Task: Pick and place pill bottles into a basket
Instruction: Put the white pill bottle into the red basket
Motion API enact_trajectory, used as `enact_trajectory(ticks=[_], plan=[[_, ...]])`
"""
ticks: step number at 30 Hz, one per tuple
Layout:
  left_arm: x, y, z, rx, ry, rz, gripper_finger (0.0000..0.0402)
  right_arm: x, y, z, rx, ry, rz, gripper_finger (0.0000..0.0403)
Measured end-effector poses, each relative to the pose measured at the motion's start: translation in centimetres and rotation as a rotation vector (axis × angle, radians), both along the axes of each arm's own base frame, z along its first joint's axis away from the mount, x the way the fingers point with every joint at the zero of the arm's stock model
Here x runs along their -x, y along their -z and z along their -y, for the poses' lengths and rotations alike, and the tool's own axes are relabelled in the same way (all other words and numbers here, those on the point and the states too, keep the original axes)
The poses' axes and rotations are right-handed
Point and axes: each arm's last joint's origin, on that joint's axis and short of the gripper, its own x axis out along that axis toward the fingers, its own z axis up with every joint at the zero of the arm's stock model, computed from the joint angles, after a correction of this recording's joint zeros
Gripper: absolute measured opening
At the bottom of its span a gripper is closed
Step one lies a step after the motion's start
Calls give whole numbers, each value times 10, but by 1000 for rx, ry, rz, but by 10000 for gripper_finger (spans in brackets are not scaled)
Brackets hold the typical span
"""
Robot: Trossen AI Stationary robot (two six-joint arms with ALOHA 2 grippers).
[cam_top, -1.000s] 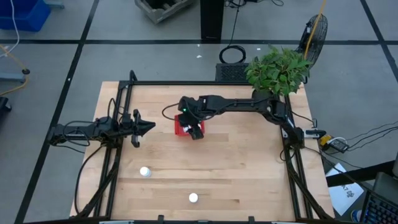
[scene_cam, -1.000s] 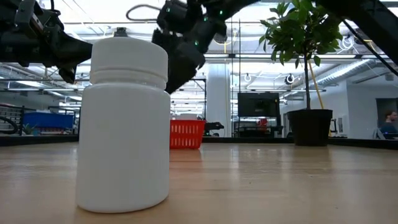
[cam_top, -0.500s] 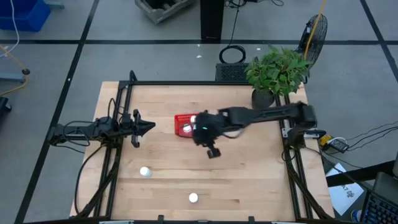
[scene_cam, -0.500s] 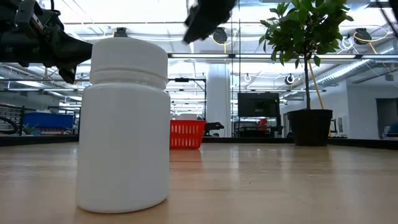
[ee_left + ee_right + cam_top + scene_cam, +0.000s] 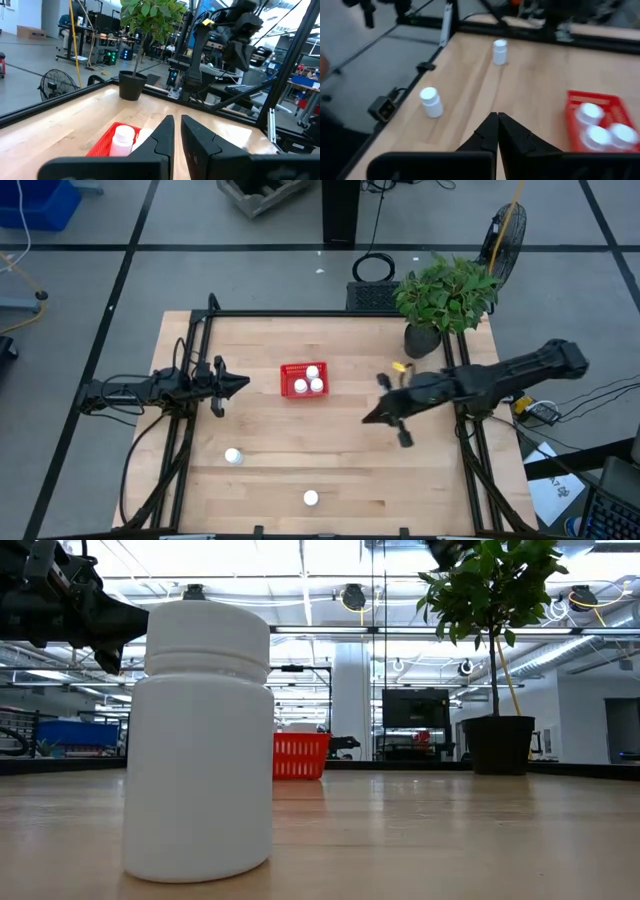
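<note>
The red mesh basket [image 5: 303,379] stands at mid-table with three white pill bottles [image 5: 313,381] upright inside; it also shows in the right wrist view [image 5: 601,125] and the left wrist view [image 5: 107,142]. Two more bottles stand upright on the table near the front edge [image 5: 233,456] [image 5: 311,498]; one of them fills the low view [image 5: 200,740]. My right gripper [image 5: 368,419] is shut and empty, above the table to the right of the basket. My left gripper [image 5: 243,383] is shut and empty, left of the basket.
A potted plant [image 5: 445,295] in a dark pot [image 5: 497,745] stands at the table's far right corner. A black frame [image 5: 330,313] runs around the table's edges. Bare wood lies between the basket and the two loose bottles.
My right gripper has swung from over the basket toward the table's right edge and a little toward its near edge, leaving the basket uncovered with three bottles in it. In the low view it has gone out past the picture's top.
</note>
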Motion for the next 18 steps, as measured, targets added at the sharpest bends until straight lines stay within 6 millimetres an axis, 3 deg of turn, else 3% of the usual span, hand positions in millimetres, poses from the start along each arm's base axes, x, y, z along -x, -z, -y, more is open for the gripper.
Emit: enact_trajectory(ticks=[6,18], plan=[[0,0,0,0,0,0,37,48,13,7,3,78,77,1],[0,0,0,0,0,0,37,106,14,20,-71,80,217,0]])
